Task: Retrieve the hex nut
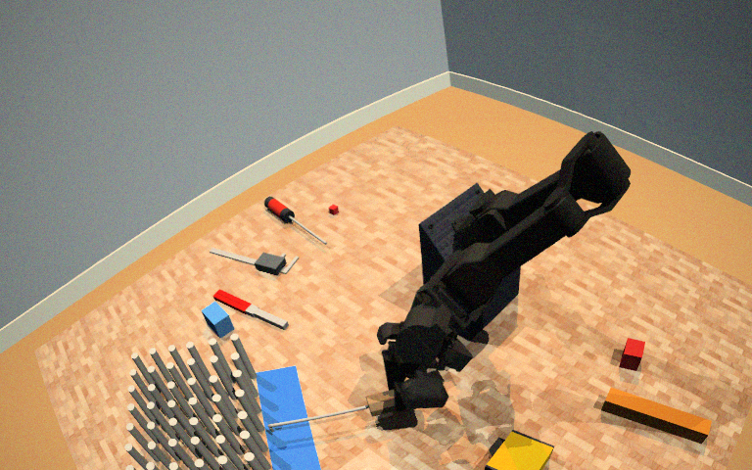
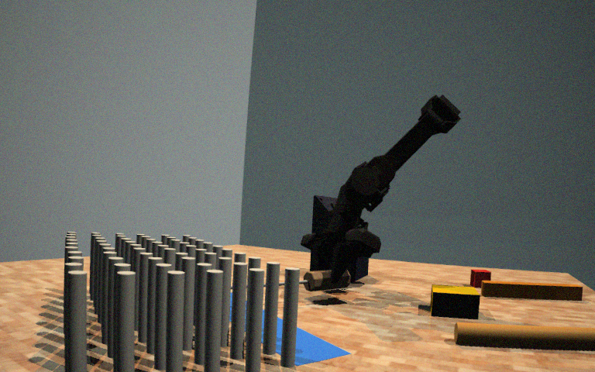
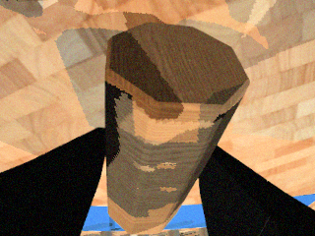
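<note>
My gripper point(image 1: 396, 408) point(image 2: 339, 279) point(image 3: 154, 145) is shut on the wooden handle point(image 1: 379, 403) point(image 2: 320, 280) point(image 3: 177, 64) of a thin-rod tool. The rod point(image 1: 321, 417) points over the blue taped strip point(image 1: 285, 381) point(image 2: 322, 349) point(image 3: 191, 219), nearly level; its tip point(image 1: 270, 426) is near the front row of spacers. I cannot tell whether the tip touches one. The grey spacers point(image 1: 242, 414) point(image 2: 213, 315) that show stand upright in rows. The hex nut is not visible. The handle hides part of the strip in the wrist view.
A blue block point(image 1: 217, 319), a red-handled flat tool point(image 1: 232, 301), a grey tool point(image 1: 269, 262) and a screwdriver point(image 1: 278, 209) lie left of the arm. A yellow block point(image 1: 521, 451) point(image 2: 455, 302), orange bar point(image 1: 657, 412) point(image 2: 531, 290), red block point(image 1: 632, 353) point(image 2: 480, 278) and round rod point(image 2: 526, 336) lie right.
</note>
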Controlling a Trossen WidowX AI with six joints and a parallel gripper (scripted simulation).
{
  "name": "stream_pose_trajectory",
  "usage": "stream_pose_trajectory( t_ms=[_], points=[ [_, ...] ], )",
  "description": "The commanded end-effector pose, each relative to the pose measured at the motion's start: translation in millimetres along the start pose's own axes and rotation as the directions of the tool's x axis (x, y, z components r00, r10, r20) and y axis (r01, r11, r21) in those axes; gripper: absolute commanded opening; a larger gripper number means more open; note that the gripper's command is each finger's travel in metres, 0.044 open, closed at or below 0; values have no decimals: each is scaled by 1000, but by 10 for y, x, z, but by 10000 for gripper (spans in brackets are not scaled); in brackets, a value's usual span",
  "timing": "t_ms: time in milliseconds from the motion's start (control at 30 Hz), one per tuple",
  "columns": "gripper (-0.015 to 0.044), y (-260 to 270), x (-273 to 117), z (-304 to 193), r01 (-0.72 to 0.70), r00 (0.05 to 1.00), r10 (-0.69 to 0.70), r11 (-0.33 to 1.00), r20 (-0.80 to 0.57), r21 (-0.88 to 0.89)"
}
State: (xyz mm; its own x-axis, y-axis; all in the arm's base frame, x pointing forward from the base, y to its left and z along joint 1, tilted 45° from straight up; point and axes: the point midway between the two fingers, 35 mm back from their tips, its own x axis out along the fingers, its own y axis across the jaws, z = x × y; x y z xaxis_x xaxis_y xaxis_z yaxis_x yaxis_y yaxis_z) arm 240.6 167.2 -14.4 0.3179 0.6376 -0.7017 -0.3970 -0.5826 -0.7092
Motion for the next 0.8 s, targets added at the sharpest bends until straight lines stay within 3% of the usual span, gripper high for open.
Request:
stream_pose_trajectory(
  t_ms=[0,767],
  points=[
    [0,10,11,-35,-3,1000,3,1000,-10,8],
    [0,-13,68,-157,-1,1000,1,1000,-10,2]
  ],
)
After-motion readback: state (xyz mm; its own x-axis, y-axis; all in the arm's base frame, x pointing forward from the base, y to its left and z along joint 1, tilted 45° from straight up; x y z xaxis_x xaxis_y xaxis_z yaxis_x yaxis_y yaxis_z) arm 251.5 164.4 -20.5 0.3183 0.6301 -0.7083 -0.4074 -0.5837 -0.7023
